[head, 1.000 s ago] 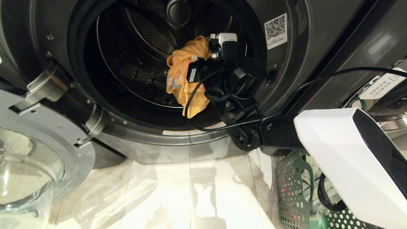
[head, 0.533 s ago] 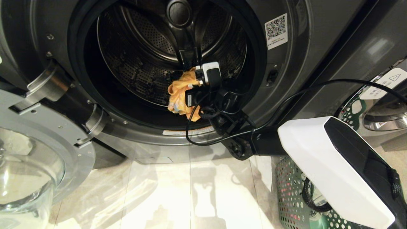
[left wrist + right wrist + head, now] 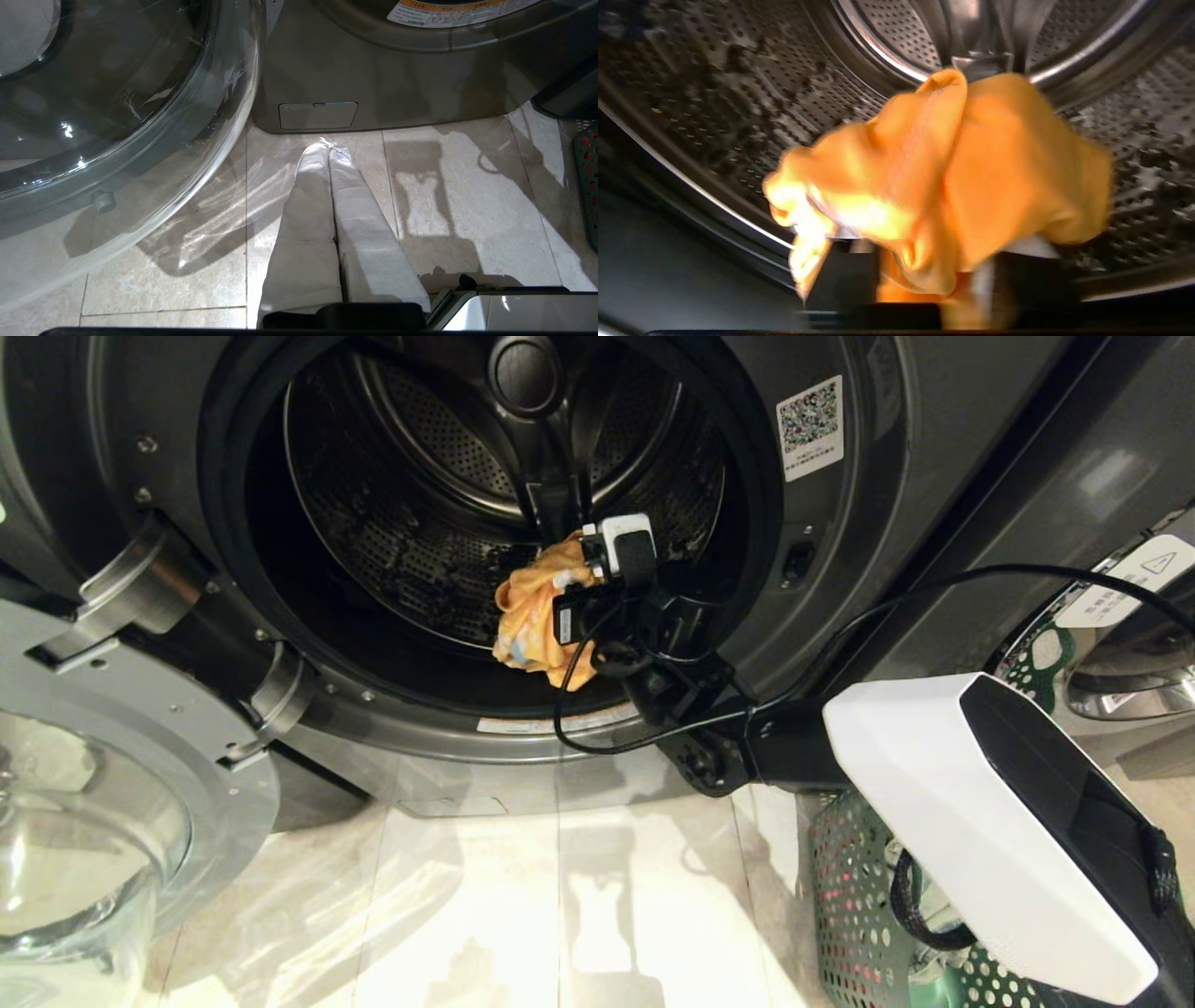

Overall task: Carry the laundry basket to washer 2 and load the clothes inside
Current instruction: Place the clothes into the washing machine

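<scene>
While the right gripper reached through the open mouth of the dark grey washer, the yellow garment hung as a crumpled, orange-tinted bunch w/ soft folds and a bright glare patch, just past the door ring, low in the perforated steel drum, right of centre. In the right wrist view the garment draped over and in front of the jaws, cloth sagging between them and hiding most of each; blur there, so can't tell if the jaws were wide, narrow or pinching the cloth. Left gripper hung near the tiled floor, jaws pressed together w/ nothing between, pointing at the washer's base panel. Glass door swung open at near left. Green laundry basket stood on the floor at near right, under the right arm; pale denim showed thru its handle hole.
</scene>
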Available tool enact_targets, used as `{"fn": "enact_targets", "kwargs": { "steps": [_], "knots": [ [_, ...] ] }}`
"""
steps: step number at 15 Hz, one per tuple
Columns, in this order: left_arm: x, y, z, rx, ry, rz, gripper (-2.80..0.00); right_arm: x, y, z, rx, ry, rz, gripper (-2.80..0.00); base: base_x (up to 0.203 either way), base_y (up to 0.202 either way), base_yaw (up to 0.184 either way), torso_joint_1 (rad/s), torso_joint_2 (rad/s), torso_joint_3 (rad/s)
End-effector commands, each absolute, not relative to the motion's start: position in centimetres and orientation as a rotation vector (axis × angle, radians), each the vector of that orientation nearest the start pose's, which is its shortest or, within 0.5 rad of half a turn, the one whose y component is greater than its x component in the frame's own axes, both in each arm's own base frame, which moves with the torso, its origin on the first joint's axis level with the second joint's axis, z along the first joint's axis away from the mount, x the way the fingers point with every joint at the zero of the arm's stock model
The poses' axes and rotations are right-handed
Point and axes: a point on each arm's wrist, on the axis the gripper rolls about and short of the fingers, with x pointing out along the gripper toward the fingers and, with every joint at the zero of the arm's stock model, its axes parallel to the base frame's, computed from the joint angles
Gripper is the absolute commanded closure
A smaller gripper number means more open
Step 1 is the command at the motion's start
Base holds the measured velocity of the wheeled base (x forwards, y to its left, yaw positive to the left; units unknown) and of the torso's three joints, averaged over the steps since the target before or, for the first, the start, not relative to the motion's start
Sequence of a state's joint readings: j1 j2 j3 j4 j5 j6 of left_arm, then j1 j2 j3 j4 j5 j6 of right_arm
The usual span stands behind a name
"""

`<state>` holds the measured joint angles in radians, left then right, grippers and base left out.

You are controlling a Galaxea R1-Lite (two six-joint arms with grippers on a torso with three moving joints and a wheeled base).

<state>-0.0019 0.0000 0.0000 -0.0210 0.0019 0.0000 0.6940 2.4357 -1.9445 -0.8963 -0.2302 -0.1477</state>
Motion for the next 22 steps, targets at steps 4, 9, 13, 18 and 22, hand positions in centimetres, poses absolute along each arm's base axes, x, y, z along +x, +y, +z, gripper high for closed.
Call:
{"fn": "enact_targets", "kwargs": {
  "steps": [4,9,13,18,22],
  "knots": [
    [-2.2,0.0,7.6,0.0,-0.014,0.002,0.0,39.9,32.0,21.8,0.024,-0.347,0.428,-2.8,0.0,0.0,0.0,0.0,0.0,0.0],
    [-2.2,0.0,7.6,0.0,-0.014,0.002,0.0,39.1,31.5,21.9,0.052,-0.256,0.448,-2.8,0.0,0.0,0.0,0.0,0.0,0.0],
    [-2.2,0.0,7.6,0.0,-0.014,0.0,0.0,38.1,30.9,21.5,0.107,-0.154,0.469,-2.8,0.0,0.0,0.0,0.0,0.0,0.0],
    [-2.2,0.0,7.6,0.0,-0.014,0.0,0.0,36.9,30.0,21.5,0.085,-0.066,0.483,-2.8,0.0,0.0,0.0,0.0,0.0,0.0],
    [-2.2,0.0,7.6,0.0,-0.014,0.002,0.0,34.3,28.7,21.3,0.083,0.068,0.527,-2.8,0.0,0.0,0.0,0.0,0.0,0.0]
  ]
}}
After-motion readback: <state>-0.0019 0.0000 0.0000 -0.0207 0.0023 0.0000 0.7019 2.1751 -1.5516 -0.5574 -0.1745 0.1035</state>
